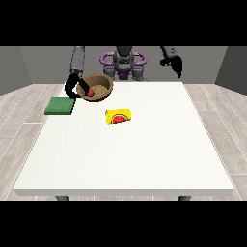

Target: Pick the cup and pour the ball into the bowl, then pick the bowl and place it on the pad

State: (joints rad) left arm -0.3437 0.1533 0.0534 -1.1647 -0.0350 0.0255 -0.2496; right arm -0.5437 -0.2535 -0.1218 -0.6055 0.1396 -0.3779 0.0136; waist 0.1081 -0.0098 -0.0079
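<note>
The table (144,154) is large, white and rectangular, with a thin edge; two dark legs show beneath its near side. The floor (19,111) is laid with pale grey wood-look planks. The walls (29,62) are plain grey. Lighting is even, without strong shadows.

The bowl (98,87) is the landmark, at the far left part of the table (144,154). A ball (90,91) lies in the bowl. The pad (60,106) lies left of the bowl and nearer the camera. The cup (119,116) lies on its side right of the bowl, also nearer the camera.
</note>
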